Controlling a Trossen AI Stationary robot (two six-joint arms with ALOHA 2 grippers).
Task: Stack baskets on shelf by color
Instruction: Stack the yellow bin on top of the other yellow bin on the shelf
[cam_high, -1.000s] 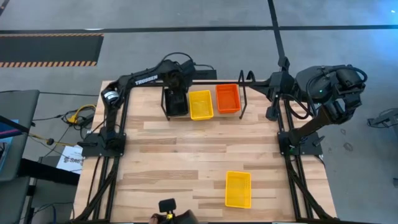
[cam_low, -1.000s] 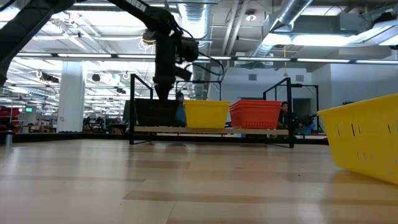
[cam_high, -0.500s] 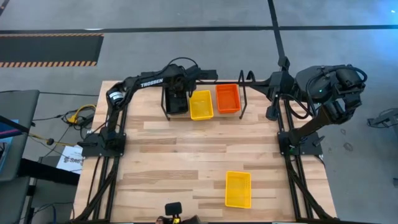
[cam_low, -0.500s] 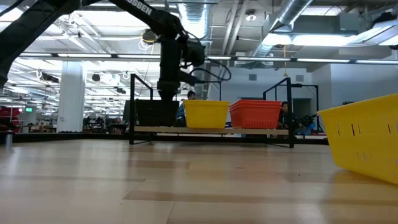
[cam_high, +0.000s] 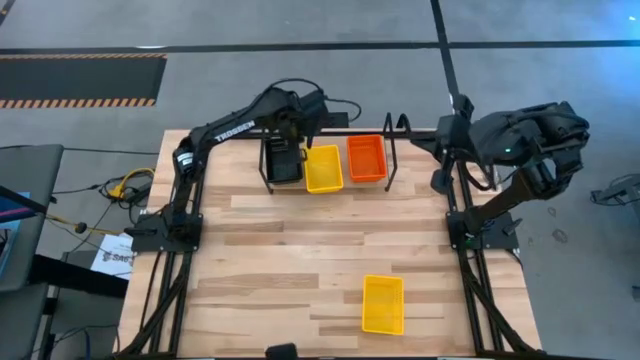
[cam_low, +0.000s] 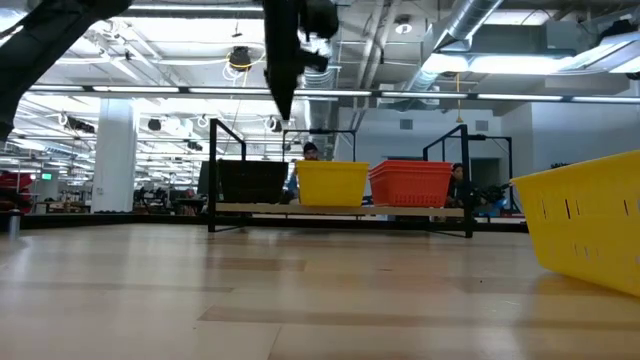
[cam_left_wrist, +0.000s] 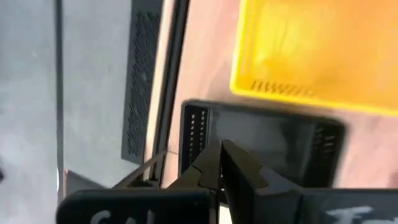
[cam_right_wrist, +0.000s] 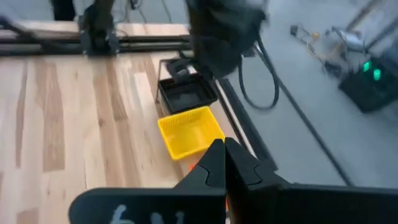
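Note:
A black basket (cam_high: 284, 163), a yellow basket (cam_high: 323, 168) and a red-orange basket (cam_high: 366, 158) sit side by side on the low black shelf (cam_low: 340, 209) at the table's far edge. Another yellow basket (cam_high: 383, 304) lies on the table near its near edge, looming large in the low view (cam_low: 585, 220). My left gripper (cam_low: 284, 112) hangs shut well above the black basket (cam_left_wrist: 267, 146), touching nothing. My right gripper (cam_right_wrist: 224, 152) is shut and waits off the table's far right corner.
The shelf's upright end posts (cam_high: 390, 150) stand beside the red-orange basket. Bare wood (cam_high: 300, 240) spreads between the shelf and the loose yellow basket. The arms' black rail frames (cam_high: 170, 250) run along the table's left and right edges.
My left gripper has risen straight up from just over the black basket to well above the shelf, drifting slightly toward the far edge. The black basket has stayed on the shelf. My right arm has turned a little at its corner.

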